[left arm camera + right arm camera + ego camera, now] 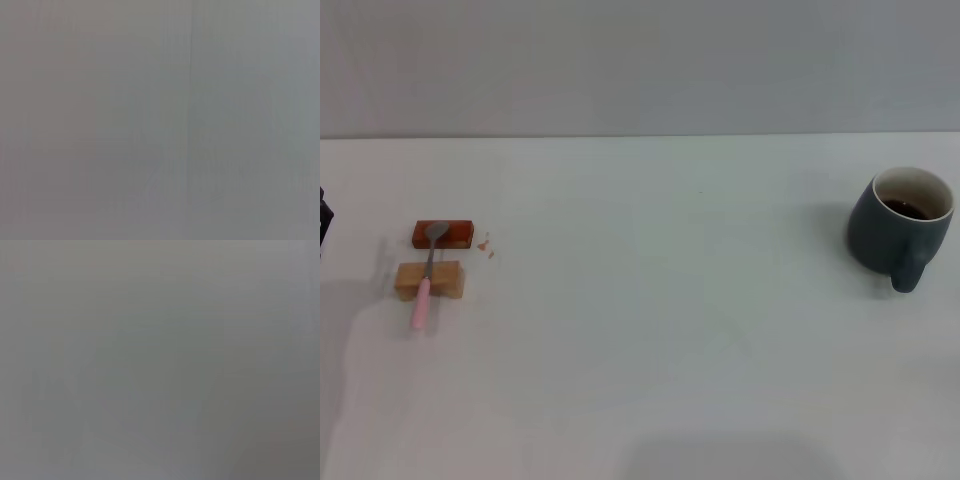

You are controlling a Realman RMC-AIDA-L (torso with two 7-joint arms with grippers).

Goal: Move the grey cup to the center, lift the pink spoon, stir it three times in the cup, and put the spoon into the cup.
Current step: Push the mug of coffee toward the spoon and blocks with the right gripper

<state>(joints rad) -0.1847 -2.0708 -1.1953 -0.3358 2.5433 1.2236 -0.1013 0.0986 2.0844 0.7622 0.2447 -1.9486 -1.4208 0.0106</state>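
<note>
The grey cup (900, 225) stands upright at the far right of the white table, with dark liquid inside and its handle turned toward the front. The pink spoon (427, 275) lies at the left across two small blocks, its metal bowl on the red-brown block (455, 235) and its pink handle over the tan block (445, 281), pointing toward the front. A dark sliver of my left gripper (323, 218) shows at the left edge, apart from the spoon. My right gripper is out of view. Both wrist views show only plain grey.
The white table (650, 300) runs back to a grey wall. A few tiny reddish specks (487, 245) lie just right of the red-brown block.
</note>
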